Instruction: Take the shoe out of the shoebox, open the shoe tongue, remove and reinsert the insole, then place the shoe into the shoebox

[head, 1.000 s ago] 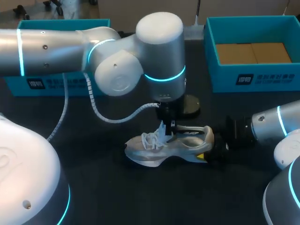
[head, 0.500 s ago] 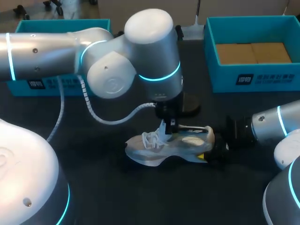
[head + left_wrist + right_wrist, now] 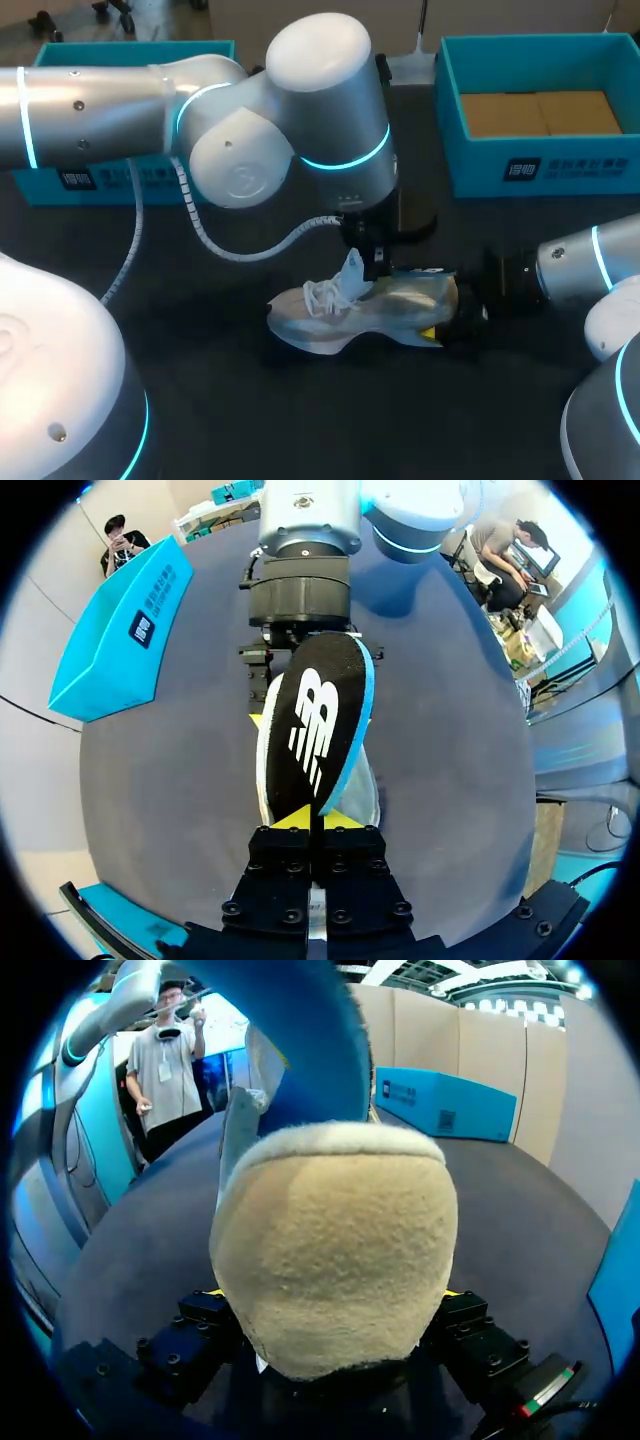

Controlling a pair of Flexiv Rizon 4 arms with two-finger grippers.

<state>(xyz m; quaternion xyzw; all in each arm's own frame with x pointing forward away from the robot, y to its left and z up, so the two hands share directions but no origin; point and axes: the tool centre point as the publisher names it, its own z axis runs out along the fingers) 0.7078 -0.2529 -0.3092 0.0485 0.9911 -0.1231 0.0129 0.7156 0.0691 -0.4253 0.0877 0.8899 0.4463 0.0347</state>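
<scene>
Black table (image 3: 300,430): a teal box (image 3: 130,178) lies at its far left corner. Mid-table, well apart from both boxes, the left gripper (image 3: 317,818) pinches the insole (image 3: 315,720) edge above the shoe (image 3: 335,318). The right gripper (image 3: 441,322) clamps the shoe's heel. The open shoebox (image 3: 540,165) stands at the far right corner.

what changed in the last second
The left claw, holding the insole, shifted a little toward the heel end of the shoe, while the arm above it swung slightly left. The shoe did not move, and the right claw kept its grip on the heel.
</scene>
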